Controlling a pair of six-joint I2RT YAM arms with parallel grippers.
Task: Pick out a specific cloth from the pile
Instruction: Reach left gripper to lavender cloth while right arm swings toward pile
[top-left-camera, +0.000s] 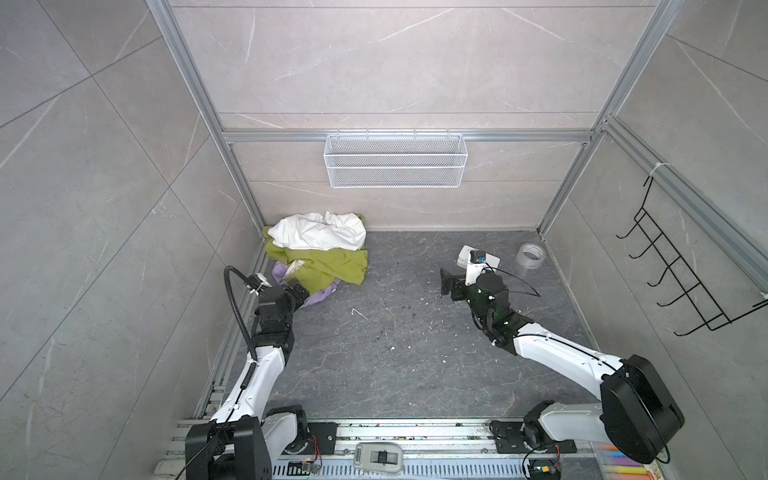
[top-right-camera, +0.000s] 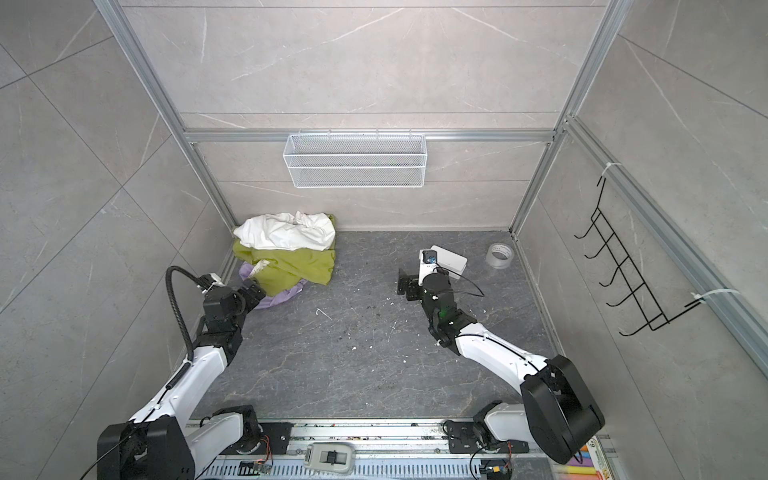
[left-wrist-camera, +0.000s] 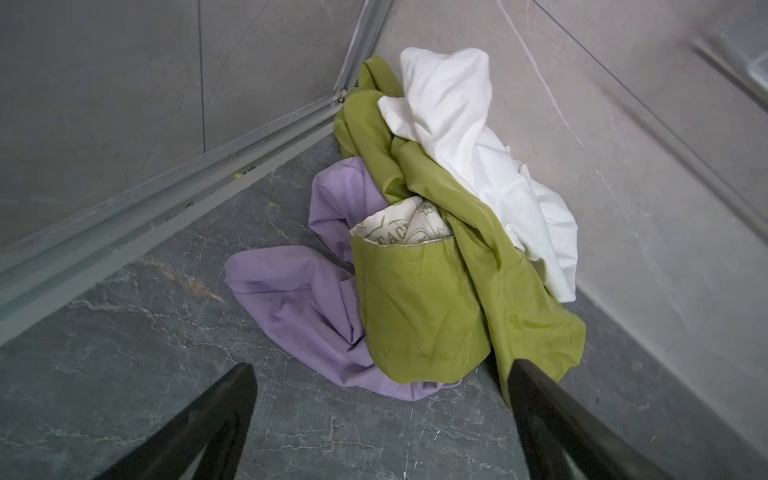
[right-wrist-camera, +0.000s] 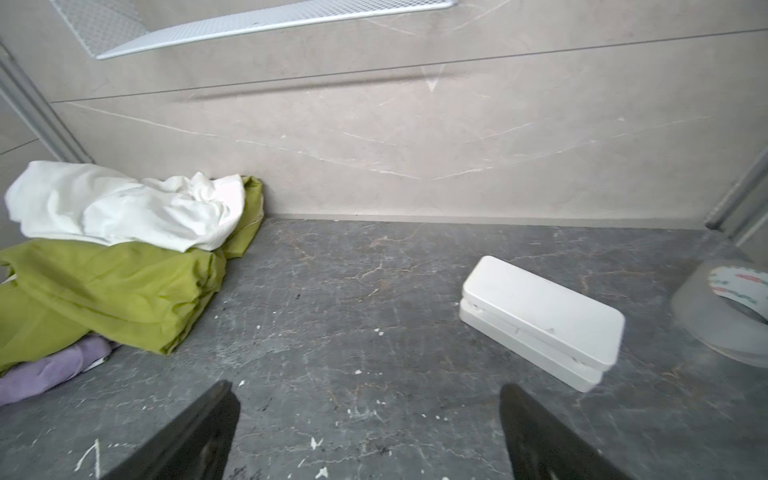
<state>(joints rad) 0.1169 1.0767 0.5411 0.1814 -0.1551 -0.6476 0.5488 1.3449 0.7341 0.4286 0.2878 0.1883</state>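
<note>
Left gripper (top-left-camera: 298, 289): I'm hovering it with jaws spread wide, straddling the near end of the cloth (top-left-camera: 322, 296). That's lying left of centre in both top views, poking out beneath the olive-green cloth (top-left-camera: 332, 266) along the lower-left edge of the pile (top-left-camera: 318, 235); right gripper (top-left-camera: 446, 282), also spread, is idling well apart

- White mesh basket (top-left-camera: 395, 160): hangs on the back-wall rail, above the floor.
- Black wire hook rack (top-left-camera: 681, 258): fixed to the right wall with white ties.
- White box (right-wrist-camera: 540, 316): closed, lies flat on the dark floor (top-left-camera: 395, 374).
- Tape roll (top-left-camera: 531, 257): near the box, in the far right corner.
- Grey device (top-left-camera: 378, 457): rests on the front rail.
- Coloured markers (top-left-camera: 619, 463): front right corner.
</note>
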